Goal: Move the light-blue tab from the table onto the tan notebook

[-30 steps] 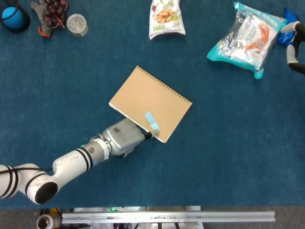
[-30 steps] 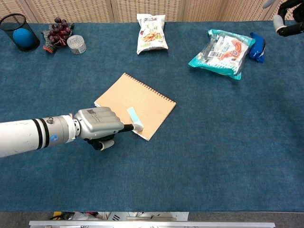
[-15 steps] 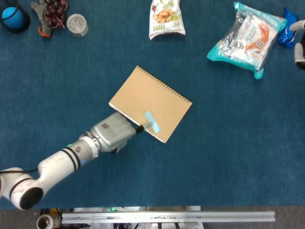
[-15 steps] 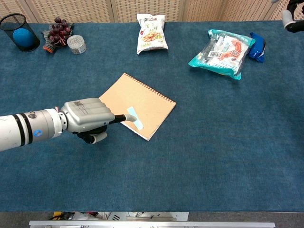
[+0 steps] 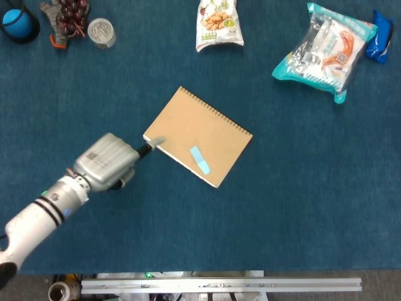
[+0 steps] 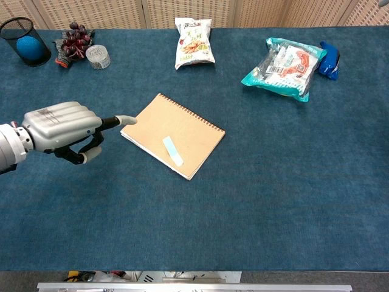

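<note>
The light-blue tab [image 5: 200, 159] [image 6: 172, 151] lies flat on the tan spiral notebook [image 5: 200, 125] [image 6: 182, 125], near its front edge, with nothing touching it. My left hand [image 5: 106, 162] [image 6: 61, 128] hovers left of the notebook and holds nothing. One finger [image 5: 154, 143] [image 6: 124, 120] sticks out toward the notebook's left corner, the thumb hangs apart below it, and the other fingers are curled. My right hand is out of both views.
A snack bag [image 5: 219, 24] lies at the back centre. At the back right are a teal package [image 5: 326, 50] and a blue object [image 5: 380, 36]. Grapes [image 5: 67, 19], a round tin [image 5: 101, 31] and a black cup with a blue ball [image 6: 24, 41] are back left.
My left hand let go of the tab on the notebook and pulled back to the left. My right hand moved out of the top right corner.
</note>
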